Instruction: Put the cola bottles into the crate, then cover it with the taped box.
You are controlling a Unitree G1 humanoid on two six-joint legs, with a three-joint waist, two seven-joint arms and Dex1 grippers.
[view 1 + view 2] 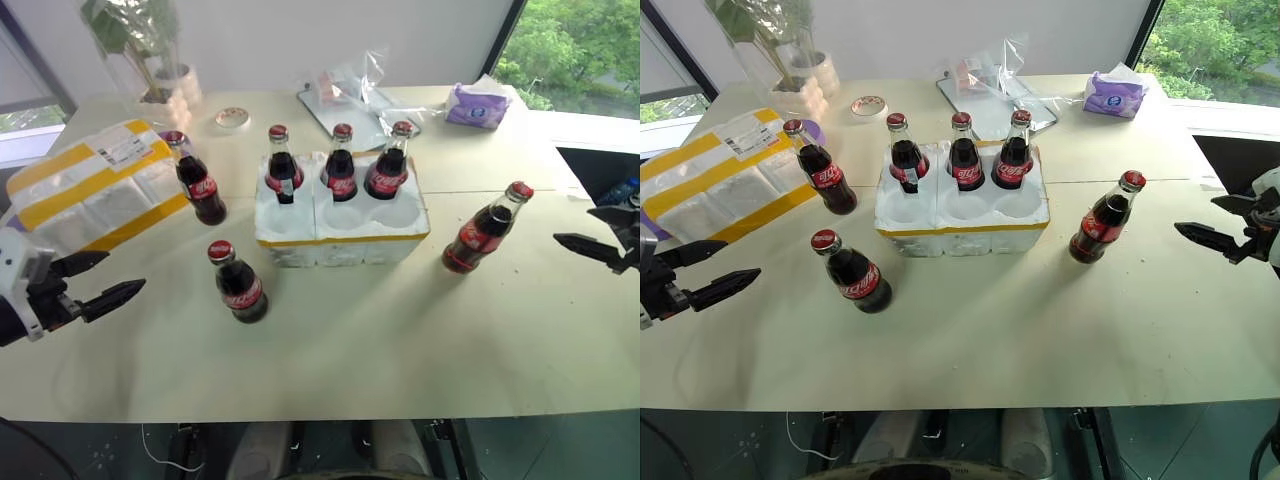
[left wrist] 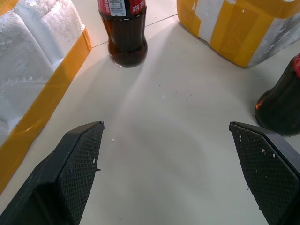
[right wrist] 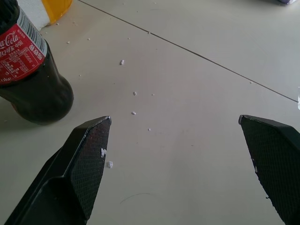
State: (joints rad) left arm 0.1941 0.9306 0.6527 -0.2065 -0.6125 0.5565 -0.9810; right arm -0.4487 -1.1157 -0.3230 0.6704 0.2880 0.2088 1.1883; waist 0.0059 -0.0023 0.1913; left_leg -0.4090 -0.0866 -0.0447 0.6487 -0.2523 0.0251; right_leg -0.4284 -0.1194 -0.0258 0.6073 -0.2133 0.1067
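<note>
While three bottles [image 1: 340, 165] stand in the crate [image 1: 340, 228] mid-worktop [image 1: 400, 340], three stand loose around it; taped box [image 1: 90, 185] lies left. Left claw [image 1: 95, 283] and right claw [image 1: 590, 232]: fingers apart, empty.

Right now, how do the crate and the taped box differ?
The crate sits mid-table with round wells on top, three holding cola bottles; the taped box lies at the table's left edge, holding no bottles. The taped box bears a shipping label; the crate shows none. Both are white foam with yellow tape.
</note>
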